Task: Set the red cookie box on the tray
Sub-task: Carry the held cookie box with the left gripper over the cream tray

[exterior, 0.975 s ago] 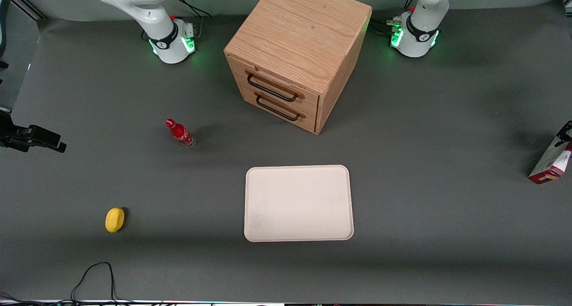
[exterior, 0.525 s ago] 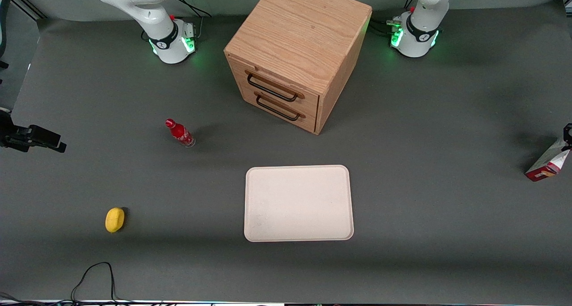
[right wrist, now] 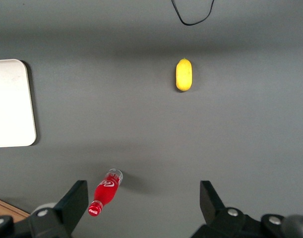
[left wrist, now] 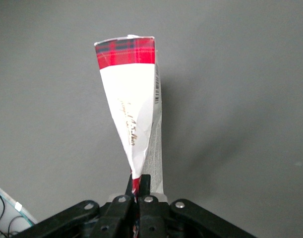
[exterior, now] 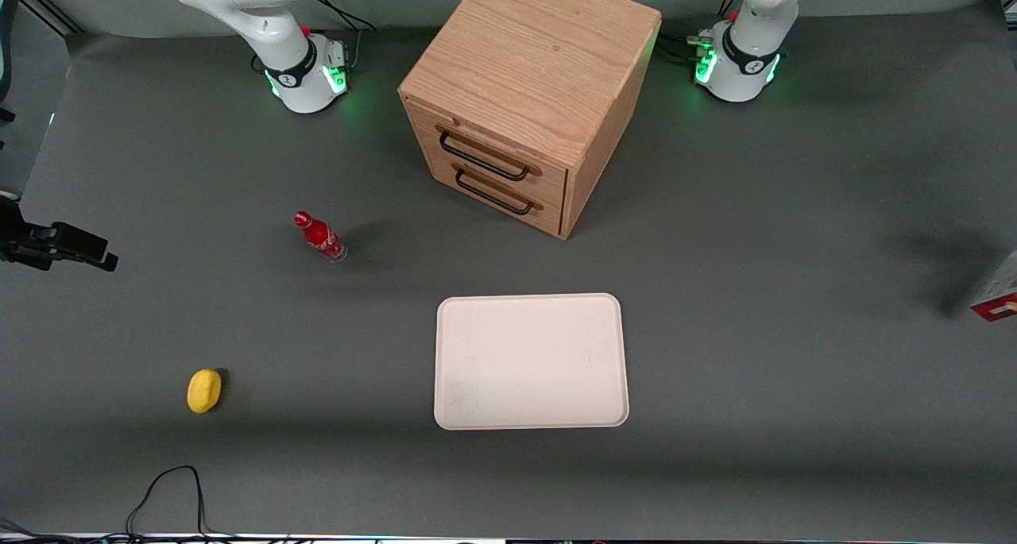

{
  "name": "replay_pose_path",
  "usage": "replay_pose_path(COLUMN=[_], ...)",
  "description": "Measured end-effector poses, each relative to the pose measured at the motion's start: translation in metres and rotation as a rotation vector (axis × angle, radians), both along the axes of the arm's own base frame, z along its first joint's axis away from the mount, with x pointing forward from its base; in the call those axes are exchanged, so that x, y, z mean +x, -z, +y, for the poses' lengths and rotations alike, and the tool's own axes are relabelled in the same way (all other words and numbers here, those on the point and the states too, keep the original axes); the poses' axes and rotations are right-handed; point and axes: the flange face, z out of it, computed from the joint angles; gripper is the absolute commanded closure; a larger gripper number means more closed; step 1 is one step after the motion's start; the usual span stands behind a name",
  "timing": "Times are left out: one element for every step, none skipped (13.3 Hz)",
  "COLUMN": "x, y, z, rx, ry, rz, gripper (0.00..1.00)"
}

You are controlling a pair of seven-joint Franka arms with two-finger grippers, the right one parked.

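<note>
Since a second ago the box (exterior: 998, 298) has slid almost out of my front view; only a corner shows at the working arm's end of the table, well apart from the tray (exterior: 531, 360). From the wrist I see more: the gripper (left wrist: 140, 187) is clamped on the box's end, pinching it flat, with the box hanging over bare table (left wrist: 240, 99).

— What sort of place is this?
— A robot lab: two arm bases (exterior: 306, 79) glow green on a grey-covered table (exterior: 794, 417).
— What else says so?
— Loose cables (exterior: 167, 492), and unrelated props: cabinet (exterior: 524, 91), bottle (exterior: 319, 236), tray (exterior: 531, 361).
</note>
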Motion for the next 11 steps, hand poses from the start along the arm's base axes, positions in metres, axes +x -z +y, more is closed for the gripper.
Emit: replay_pose_path(x=[0.001,0.001,-0.001,-0.004,-0.007,-0.012,-0.018,-0.023,-0.027,-0.027,-0.023], y=[-0.035,-0.07,-0.103,-0.137,-0.167,-0.193,-0.216,-0.235,-0.248,-0.255,-0.256], z=[0.0,-0.001,-0.002,-0.003,-0.003,-0.005,-0.007,-0.009,-0.011,-0.015,-0.022], rx=[-0.005,-0.008,-0.008,0.0,0.011,0.021,0.029,0.036,0.039,0.038,0.028], ry=[-0.017,-0.023,-0.021,-0.018,-0.018,-0.02,-0.024,-0.028,-0.033,-0.048,-0.076], rz=[0.003,0.008,0.019,0.032,0.044,0.056,0.069,0.078,0.079,0.08,0.089], gripper=[1.0,1.0,1.0,1.0,1.0,1.0,1.0,1.0,1.0,1.0,1.0])
